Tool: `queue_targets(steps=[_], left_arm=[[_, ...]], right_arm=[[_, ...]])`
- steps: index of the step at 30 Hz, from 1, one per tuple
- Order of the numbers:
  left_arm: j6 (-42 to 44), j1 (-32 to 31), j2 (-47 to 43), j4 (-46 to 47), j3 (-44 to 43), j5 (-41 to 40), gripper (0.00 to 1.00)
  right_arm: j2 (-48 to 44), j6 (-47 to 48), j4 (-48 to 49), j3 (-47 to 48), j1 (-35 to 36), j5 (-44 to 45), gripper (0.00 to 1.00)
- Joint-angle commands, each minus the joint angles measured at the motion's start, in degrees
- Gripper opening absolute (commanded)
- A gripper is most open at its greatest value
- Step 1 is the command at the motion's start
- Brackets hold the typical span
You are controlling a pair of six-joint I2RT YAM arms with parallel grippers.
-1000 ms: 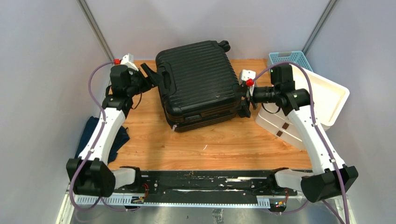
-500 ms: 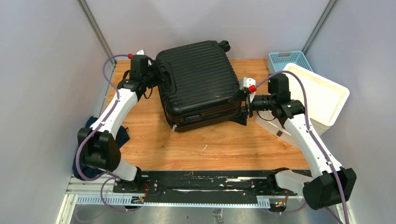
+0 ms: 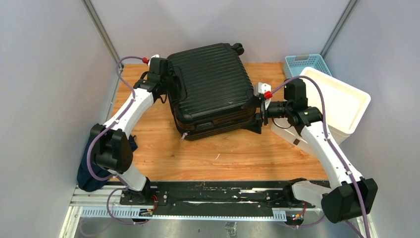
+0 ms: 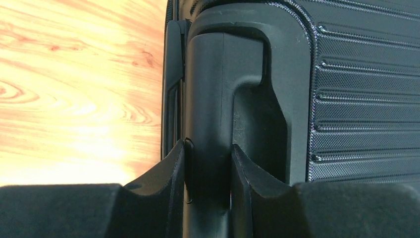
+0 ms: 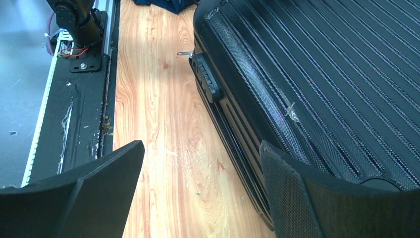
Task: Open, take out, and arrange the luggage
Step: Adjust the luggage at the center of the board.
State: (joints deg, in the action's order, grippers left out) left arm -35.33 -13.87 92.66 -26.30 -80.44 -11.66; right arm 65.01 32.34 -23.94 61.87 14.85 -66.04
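The black ribbed suitcase [image 3: 210, 84] lies flat and closed on the wooden table, wheels at the far end. My left gripper [image 3: 171, 84] is at its left side, shut on the suitcase's black side handle [image 4: 210, 99], which sits between the two fingers in the left wrist view [image 4: 208, 153]. My right gripper [image 3: 256, 111] is open at the suitcase's right near corner, empty. In the right wrist view its fingers [image 5: 292, 188] straddle bare table beside the suitcase's side seam [image 5: 233, 134]. A zip pull [image 5: 184, 53] shows near the front corner.
A white stacked drawer unit [image 3: 327, 106] stands right of the suitcase, close behind my right arm. A light-blue mesh basket [image 3: 307, 62] is at the back right. A dark blue cloth [image 3: 91, 148] lies at the table's left edge. Grey walls enclose the table.
My left gripper has moved right along the suitcase's left side and closed on the side handle. My right gripper has dropped slightly toward the near right corner.
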Motion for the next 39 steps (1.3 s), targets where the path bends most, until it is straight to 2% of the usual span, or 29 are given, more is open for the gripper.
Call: queue_targets(steps=[1,7,9,13,16,18,21,26,28,30,31,33,36,38,39], left_arm=[[-6.3,0.2,-4.7,-1.1,4.1,-5.0,0.13],[-23.3,0.1,-20.3,8.4,20.7,-9.9,0.07],[-27.0,-0.4,-23.2,8.3,22.8,-11.6,0.07],[-28.6,-3.9,-26.7,9.1,23.8,-15.2,0.06],[-28.9,-6.8,-26.7,9.6,22.8,-14.9,0.06],[-29.3,-8.3,-26.0,10.8,22.4,-13.8,0.06],[-29.8,-10.2,-24.4,12.5,22.0,-12.1,0.06],[-27.7,-14.1,-22.3,16.5,22.5,-10.4,0.1],[-25.6,-15.1,-21.4,17.5,22.3,-9.0,0.17],[-23.1,-15.3,-21.1,17.7,22.3,-7.4,0.3],[-21.4,-15.3,-21.6,17.2,22.4,-7.0,0.37],[-17.0,-15.3,-23.7,16.8,23.2,-6.9,0.48],[-7.9,-15.3,-29.4,15.8,25.2,-6.5,0.79],[-0.2,-15.3,-34.7,16.1,27.4,-3.0,0.95],[4.3,-15.3,-37.9,16.6,29.0,-0.6,0.99]], right_arm=[[0.6,-1.4,1.1,-2.1,0.4,-2.9,0.9],[6.0,-0.4,-2.7,-0.6,0.8,-3.8,0.87],[7.3,1.7,-4.7,-0.3,1.3,-2.5,0.86],[9.6,4.0,-5.8,-0.3,4.0,2.7,0.84],[11.8,3.1,-5.7,0.8,5.8,7.4,0.75],[13.4,-2.8,-1.0,1.5,6.2,13.7,0.63],[13.8,-12.7,5.8,1.7,6.3,29.8,0.5],[12.4,-23.0,16.4,-0.8,6.2,48.8,0.48],[12.6,-25.0,17.9,-0.9,6.2,53.3,0.48],[12.9,-24.6,17.7,-1.0,6.2,52.6,0.49],[12.9,-23.5,17.0,-1.0,6.2,50.0,0.51],[12.8,-18.9,13.9,-0.6,6.2,39.0,0.53],[11.6,-8.5,6.5,0.4,6.3,23.4,0.59],[10.5,-4.8,3.8,0.3,6.2,18.3,0.65],[9.9,-3.7,3.1,0.0,6.1,16.7,0.67]])
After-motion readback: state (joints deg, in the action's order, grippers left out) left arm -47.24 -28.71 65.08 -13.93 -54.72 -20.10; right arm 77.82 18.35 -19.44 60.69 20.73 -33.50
